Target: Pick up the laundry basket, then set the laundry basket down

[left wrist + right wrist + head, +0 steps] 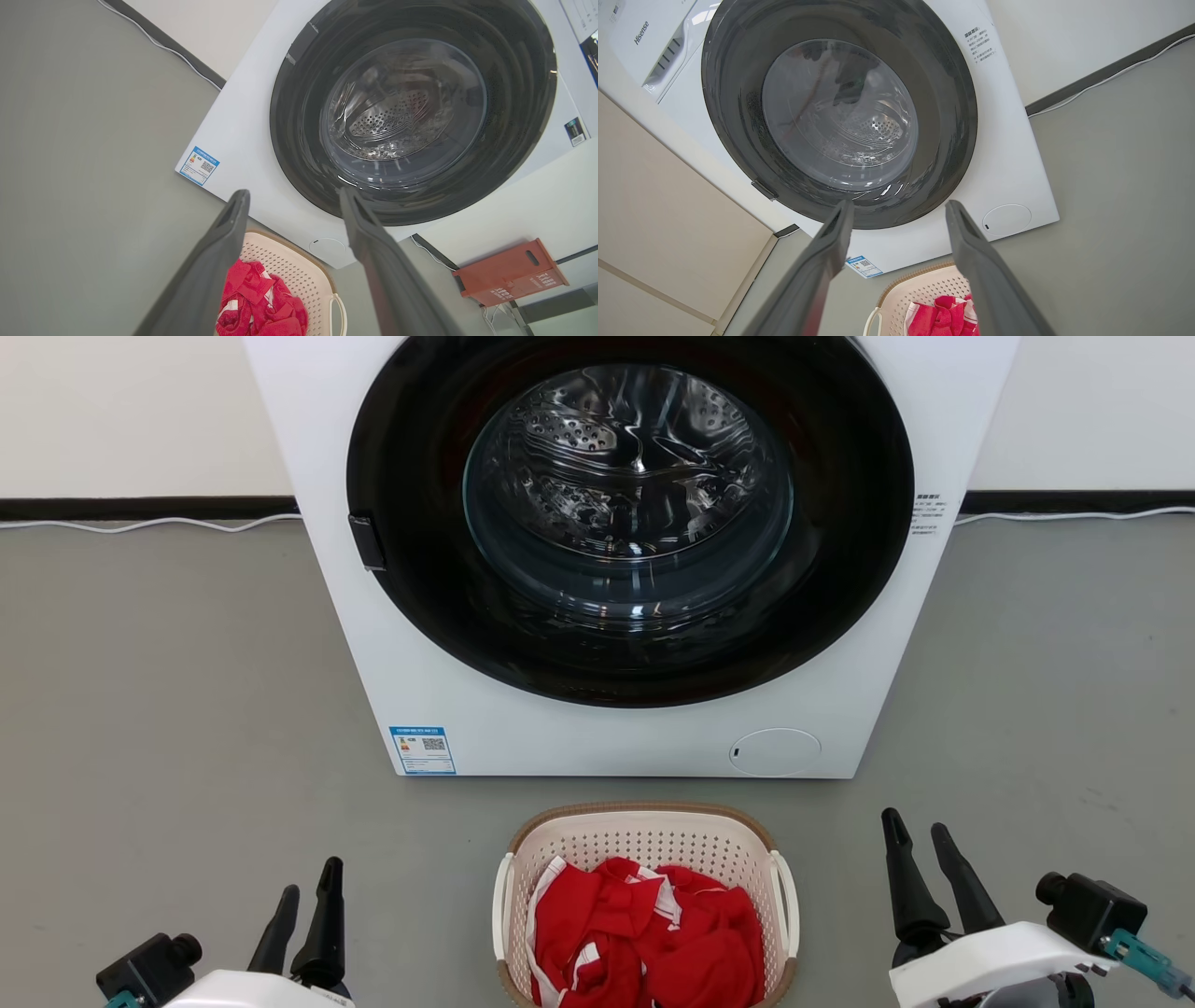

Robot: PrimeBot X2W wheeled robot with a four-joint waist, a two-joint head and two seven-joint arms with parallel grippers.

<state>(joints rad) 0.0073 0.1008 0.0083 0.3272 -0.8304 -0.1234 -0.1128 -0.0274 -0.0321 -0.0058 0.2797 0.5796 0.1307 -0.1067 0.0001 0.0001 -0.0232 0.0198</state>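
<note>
Cream perforated plastic laundry basket [644, 845] with a brown woven-look rim, on the grey floor [168, 709] just in front of the white front-loading washing machine [616, 742] — at six o'clock from its dark round door in the head view, apart from the cabinet. Loaded with crumpled red-and-white cloth [653, 933]. Near end cut off by the bottom edge, so length hard to judge. Long axis seemingly from twelve to six, with the white left loop handle [502, 905] on the nine o'clock flank and the white right loop handle [790, 905] on the three o'clock flank.

Left gripper [311, 882] low at the seven o'clock corner, dark fingers spread wide, nothing between them. Basket at three o'clock from it, well apart. Right gripper [915, 823] toward four o'clock, equally spread and empty. Basket at about eight o'clock from it, and its handle seemingly somewhat nearer than on the left side. Same spread fingers in both wrist views, basket rim low between them, washer door beyond.

Not yet touched — pick-up not begun. Likely calls for both arms inward, left toward three and right toward nine, each onto the handle of its own flank. Risks tipping the load if gripped from one side only.
</note>
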